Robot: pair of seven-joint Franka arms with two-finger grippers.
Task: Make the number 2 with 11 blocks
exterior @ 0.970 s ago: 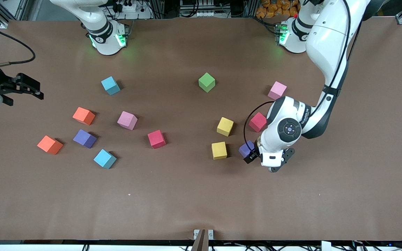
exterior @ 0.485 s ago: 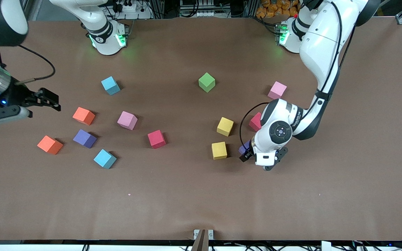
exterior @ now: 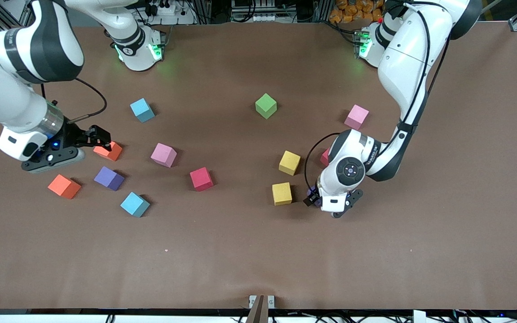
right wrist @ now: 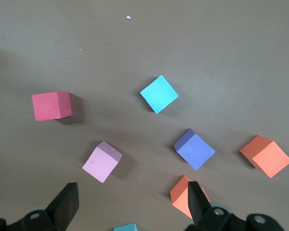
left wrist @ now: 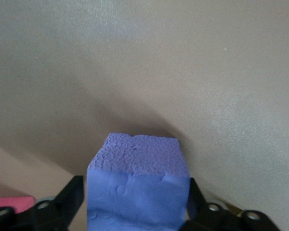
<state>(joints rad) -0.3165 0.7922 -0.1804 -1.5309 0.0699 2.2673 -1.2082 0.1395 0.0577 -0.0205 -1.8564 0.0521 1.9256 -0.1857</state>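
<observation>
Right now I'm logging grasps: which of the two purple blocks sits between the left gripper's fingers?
The purple block beside the lower yellow block, between the left gripper fingers; the other purple block lies free among the orange blocks.

Brown matte surface (exterior: 240,251) w/ small pale speck (exterior: 166,250); metal bracket (exterior: 261,301) at its front-camera edge; orange items (exterior: 352,9) past base edge.

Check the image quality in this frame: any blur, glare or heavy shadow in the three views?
Front view: evenly lit and sharp, short soft shadows beside the blocks, green glow on the table by both arm bases. Left wrist view: the purple block between the left gripper fingers fills the foreground, a broad dark shadow above it. Right wrist view: sharp, blocks clear, right gripper open.
</observation>
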